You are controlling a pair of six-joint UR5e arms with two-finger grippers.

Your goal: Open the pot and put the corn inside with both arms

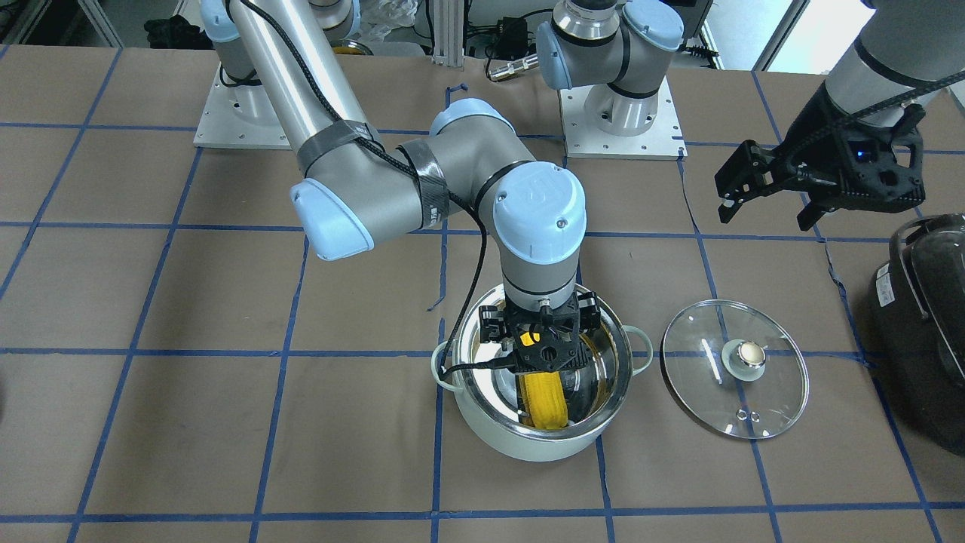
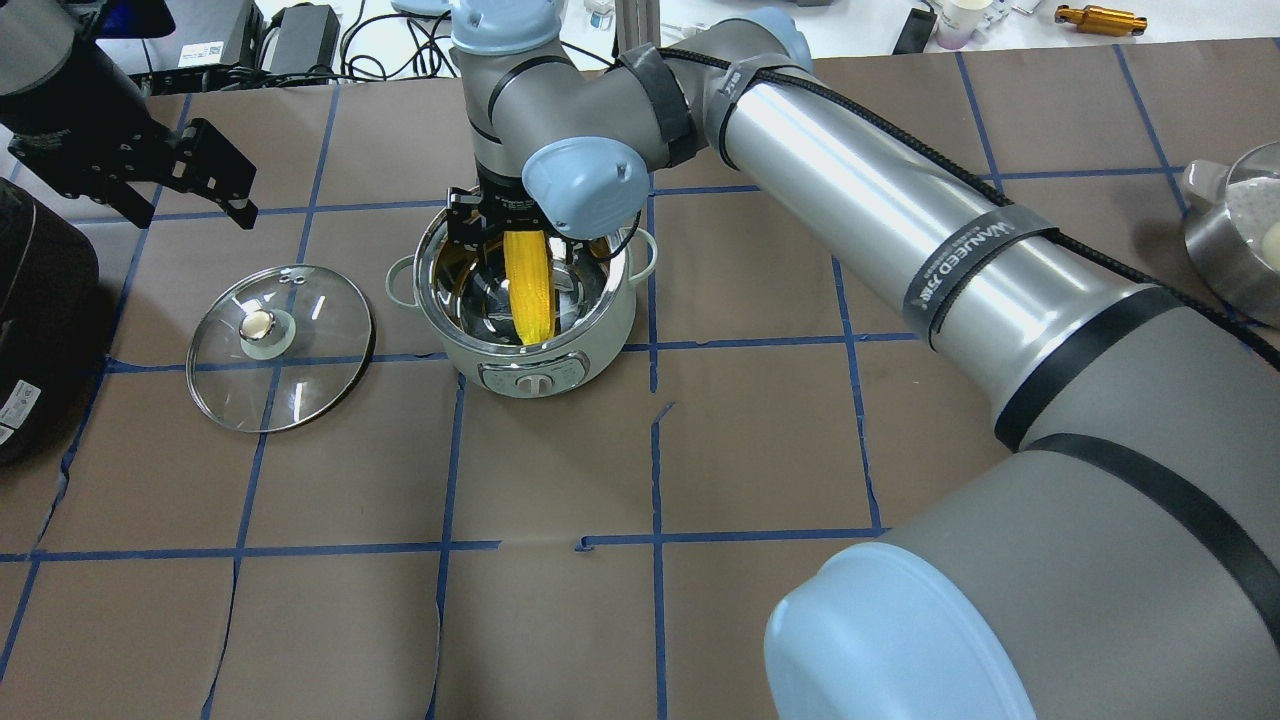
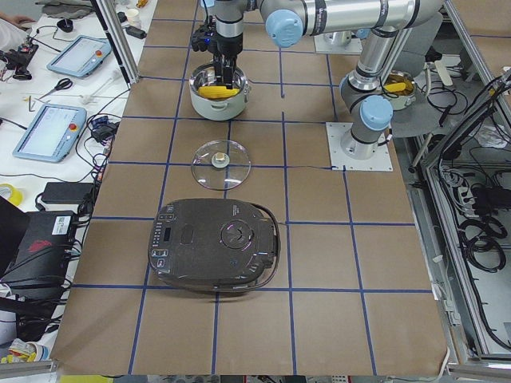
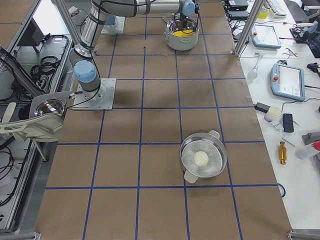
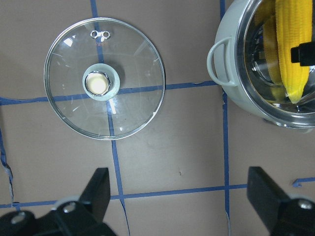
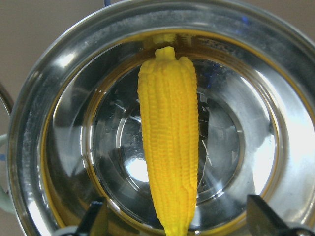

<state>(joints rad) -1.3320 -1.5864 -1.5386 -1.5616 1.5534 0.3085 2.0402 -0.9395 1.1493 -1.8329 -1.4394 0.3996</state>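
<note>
The pale mint pot (image 1: 528, 445) stands open in mid-table, also in the overhead view (image 2: 600, 335). The yellow corn (image 1: 544, 403) lies inside it, tip leaning toward the rim (image 6: 170, 142). My right gripper (image 1: 543, 354) hangs just over the pot's mouth. Its fingers (image 6: 96, 216) are spread wide on either side of the cob's end and do not touch it. The glass lid (image 1: 701, 381) lies flat on the table beside the pot, knob up (image 5: 103, 78). My left gripper (image 1: 765, 215) (image 5: 179, 196) is open and empty, raised above the table near the lid.
A large black appliance (image 2: 30, 330) sits well in from the table's edge beyond the lid, close under my left arm. A steel pot with a white ball (image 4: 202, 160) stands far off on the right half. The arm bases (image 1: 618, 113) are at the robot's side.
</note>
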